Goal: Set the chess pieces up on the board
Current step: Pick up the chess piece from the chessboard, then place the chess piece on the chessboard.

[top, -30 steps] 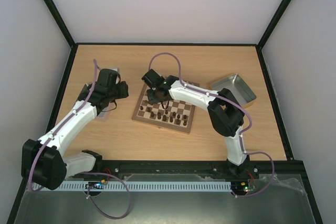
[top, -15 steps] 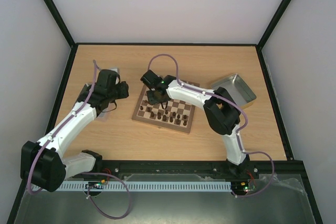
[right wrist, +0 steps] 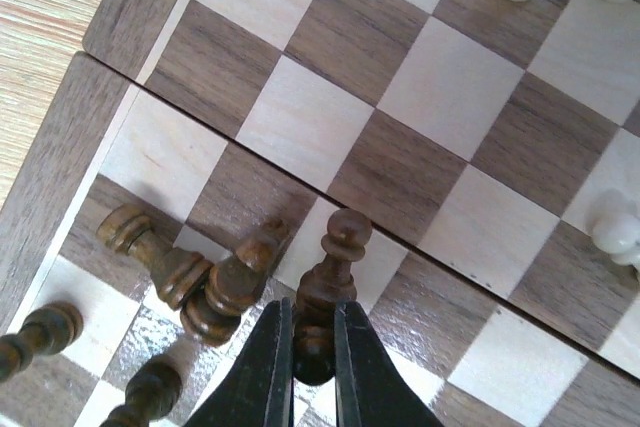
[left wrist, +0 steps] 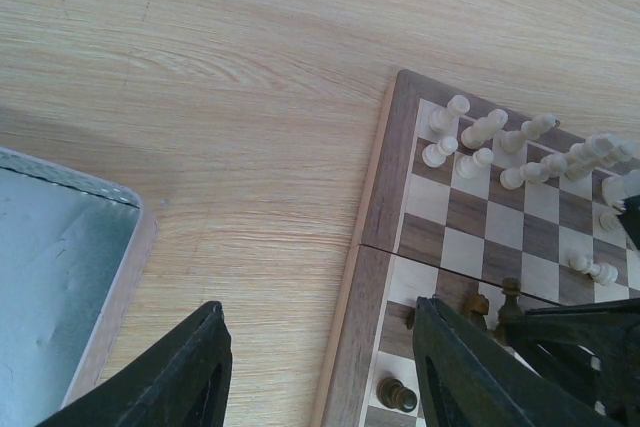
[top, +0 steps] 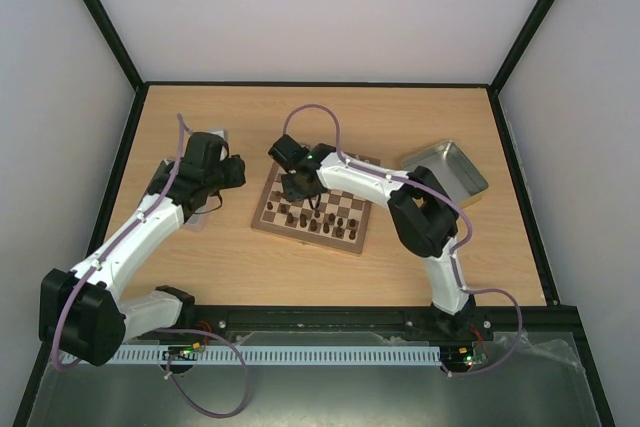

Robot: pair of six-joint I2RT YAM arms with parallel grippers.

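The board [top: 305, 238] lies mid-table. Dark brown pieces [top: 300, 217] crowd its near rows, and cream pieces [left wrist: 480, 142] stand along its far side. My right gripper [right wrist: 312, 322] is shut on a dark brown piece [right wrist: 335, 257], gripping its head and holding it upright over the board's near-left squares; it is also in the top view [top: 290, 187]. Two dark pieces [right wrist: 215, 292] lie toppled just to its left. My left gripper [left wrist: 320, 312] is open and empty above the table beside the board's left rim [left wrist: 385, 197]; it shows in the top view too [top: 238, 172].
A grey metal tray [top: 448, 169] sits at the back right of the table. Another metal tray [left wrist: 50, 277] lies under my left arm, left of the board. A dark pawn [left wrist: 397, 395] stands near the board's left edge. Black frame rails border the table.
My right gripper has shifted slightly right over the board with the dark piece in it. The left arm has not moved.
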